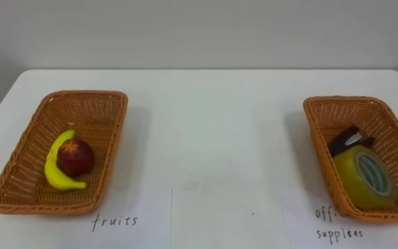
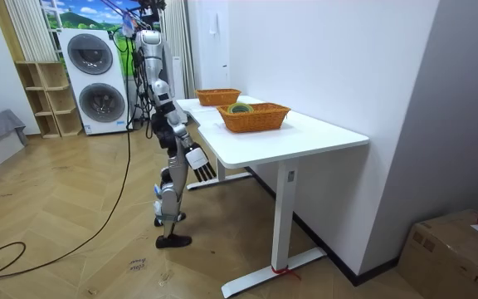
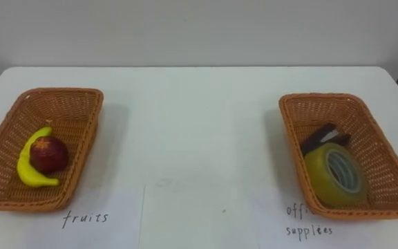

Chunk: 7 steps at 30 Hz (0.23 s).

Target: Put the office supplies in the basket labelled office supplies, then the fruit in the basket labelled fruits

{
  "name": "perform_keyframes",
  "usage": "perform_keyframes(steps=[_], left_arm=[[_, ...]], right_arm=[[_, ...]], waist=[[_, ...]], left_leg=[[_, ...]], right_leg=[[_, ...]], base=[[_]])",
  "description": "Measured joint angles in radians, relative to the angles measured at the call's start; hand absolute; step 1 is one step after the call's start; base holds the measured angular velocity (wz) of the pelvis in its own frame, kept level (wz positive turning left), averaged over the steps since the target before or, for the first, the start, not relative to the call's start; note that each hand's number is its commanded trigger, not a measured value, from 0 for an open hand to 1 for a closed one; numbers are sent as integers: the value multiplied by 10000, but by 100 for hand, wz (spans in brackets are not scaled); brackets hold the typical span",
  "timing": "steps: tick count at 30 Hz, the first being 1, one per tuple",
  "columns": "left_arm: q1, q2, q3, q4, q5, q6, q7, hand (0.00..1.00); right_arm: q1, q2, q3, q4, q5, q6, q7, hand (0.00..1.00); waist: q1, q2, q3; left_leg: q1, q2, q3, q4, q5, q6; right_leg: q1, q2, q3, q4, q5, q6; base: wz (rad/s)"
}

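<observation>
On the white table (image 1: 206, 117) stand two woven baskets. The left basket (image 1: 88, 95) holds a yellow banana (image 1: 55, 173) and a red apple (image 1: 75, 156) that touches it. In the right basket (image 1: 337, 102) a large yellowish tape roll (image 1: 365, 178) leans against a dark stapler-like item (image 1: 347, 138). In the room view I stand at the table's long side, facing it. My right hand (image 2: 199, 162) hangs below the tabletop, open and holding nothing.
Handwritten paper labels lie in front of the baskets: "fruits" (image 1: 115, 221) on the left, "office supplies" (image 1: 337, 225) on the right. Behind me are stacked washing machines (image 2: 98, 79) and a wooden shelf (image 2: 44, 95). A cardboard box (image 2: 455, 249) sits on the floor past the table.
</observation>
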Motion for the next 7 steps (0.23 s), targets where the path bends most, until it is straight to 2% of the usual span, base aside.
perform_keyframes(steps=[7], left_arm=[[41,28,-150,62,-871,3,-486,0]], right_arm=[[10,33,8,4,293,0,326,0]], waist=[[-14,-8,23]], left_leg=[[-1,-13,-213,48,-2,1]], right_leg=[[107,-7,-91,-2,0,0]], base=[[8]])
